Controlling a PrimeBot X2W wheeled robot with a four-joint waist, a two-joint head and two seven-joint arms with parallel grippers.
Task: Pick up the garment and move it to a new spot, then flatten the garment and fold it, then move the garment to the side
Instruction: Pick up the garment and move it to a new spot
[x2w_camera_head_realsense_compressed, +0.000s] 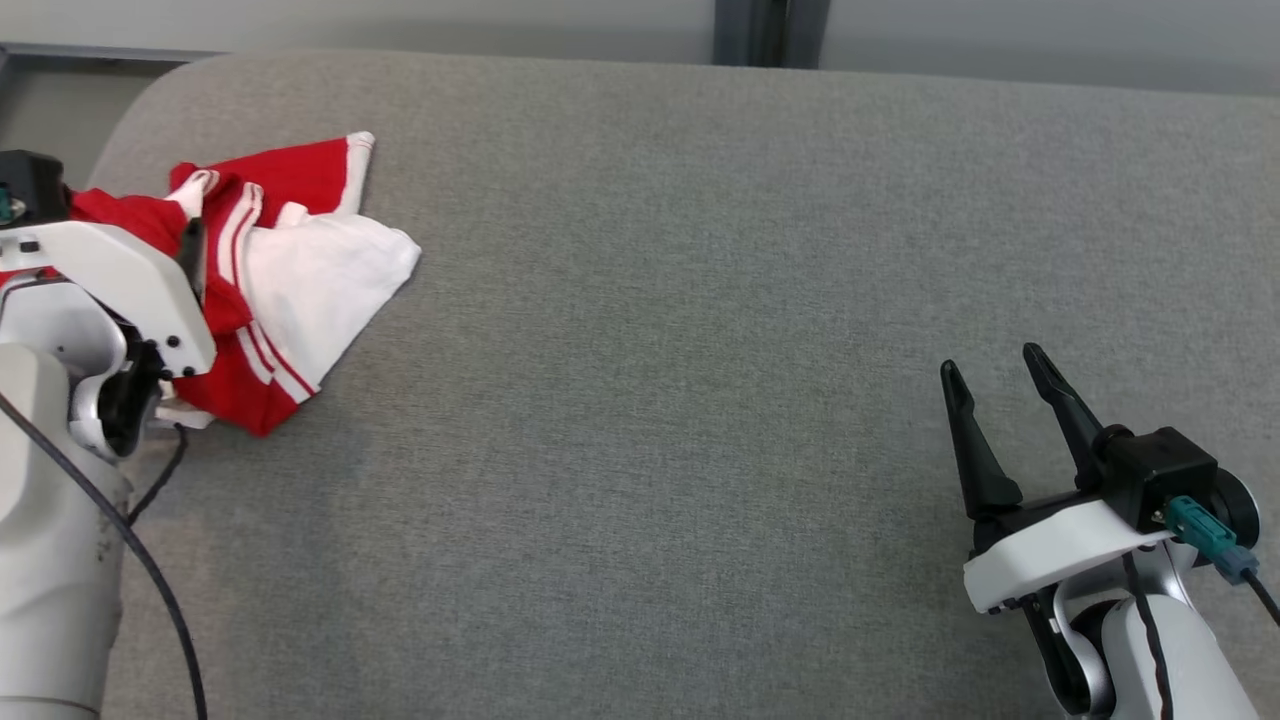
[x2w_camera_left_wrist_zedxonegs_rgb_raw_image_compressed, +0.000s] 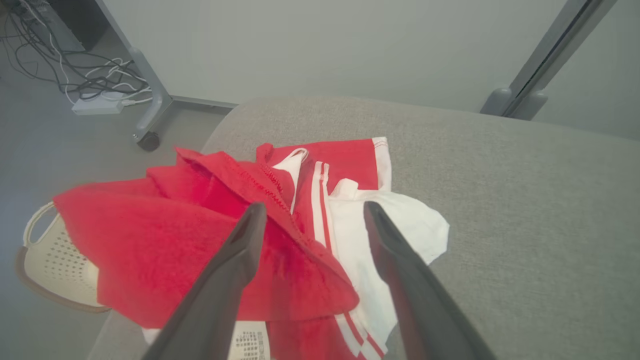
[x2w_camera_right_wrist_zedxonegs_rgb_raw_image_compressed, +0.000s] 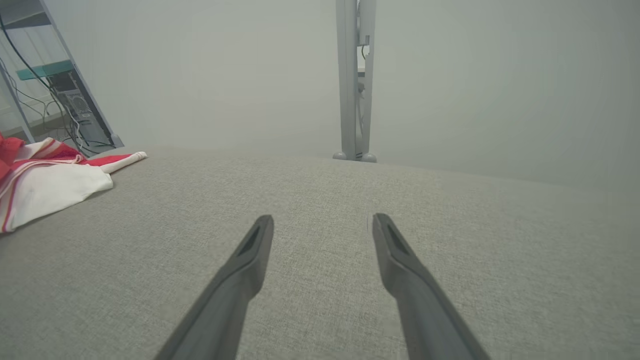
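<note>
The left claw (x2w_camera_left_wrist_zedxonegs_rgb_raw_image_compressed: 315, 206), spread just over the garment (x2w_camera_left_wrist_zedxonegs_rgb_raw_image_compressed: 150, 235), is best lowered onto the raised red fold and closed firmly, while the right claw (x2w_camera_head_realsense_compressed: 992, 362), likewise spread, is seen well apart from it.

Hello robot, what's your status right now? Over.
Left gripper open, over crumpled red-and-white garment, holding nothing. Right gripper open, above bare grey fabric surface. Garment not yet picked up. No obstacle seen.

Here's the right claw (x2w_camera_right_wrist_zedxonegs_rgb_raw_image_compressed: 320, 222) poised over the grey fabric tabletop (x2w_camera_right_wrist_zedxonegs_rgb_raw_image_compressed: 475, 225), two dark fingers spread wide, bare cloth showing between them. Over at the left edge, the red-and-white garment (x2w_camera_right_wrist_zedxonegs_rgb_raw_image_compressed: 50, 187) lies crumpled, well apart from the claw. A grey post (x2w_camera_right_wrist_zedxonegs_rgb_raw_image_compressed: 354, 80) stands beyond the tabletop's far edge
</note>
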